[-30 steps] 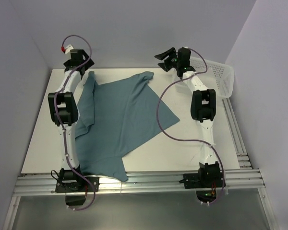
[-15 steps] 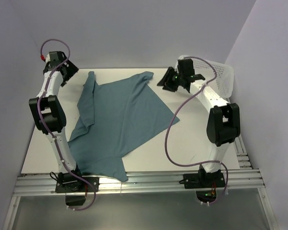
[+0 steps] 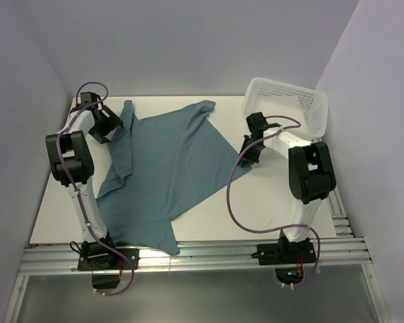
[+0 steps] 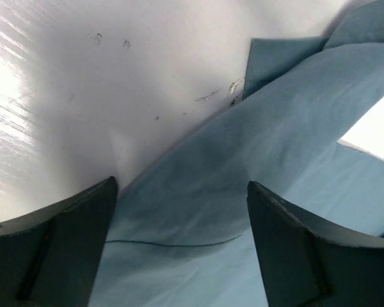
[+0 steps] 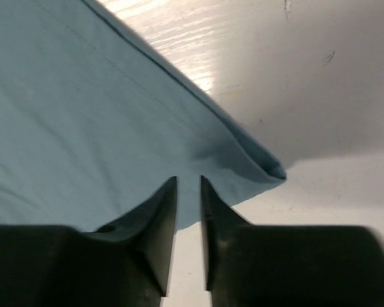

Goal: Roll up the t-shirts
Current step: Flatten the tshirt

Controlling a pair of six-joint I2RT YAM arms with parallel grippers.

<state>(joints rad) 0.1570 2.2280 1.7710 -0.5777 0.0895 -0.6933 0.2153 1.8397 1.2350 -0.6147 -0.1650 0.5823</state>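
The teal-blue t-shirt point(image 3: 168, 161) lies spread and partly folded on the white table point(image 3: 276, 195). My left gripper point(image 3: 102, 128) hangs low over the shirt's left edge, near the far sleeve. In the left wrist view the left gripper point(image 4: 182, 185) is wide open with a fold of the t-shirt point(image 4: 243, 128) under the gap. My right gripper point(image 3: 248, 151) is down at the shirt's right corner. In the right wrist view the right gripper point(image 5: 188, 180) keeps only a narrow slit between its fingers, its tips over the hem of the t-shirt point(image 5: 83, 96); no cloth shows pinched between them.
A white mesh basket point(image 3: 310, 108) stands at the back right, just behind the right arm. Grey walls close the table on the left, back and right. An aluminium rail point(image 3: 202, 256) with both arm bases runs along the near edge.
Both arms came down to the shirt: the left gripper from the far left corner to the shirt's left edge, the right from beside the basket to the right corner. The right jaws narrowed a lot.
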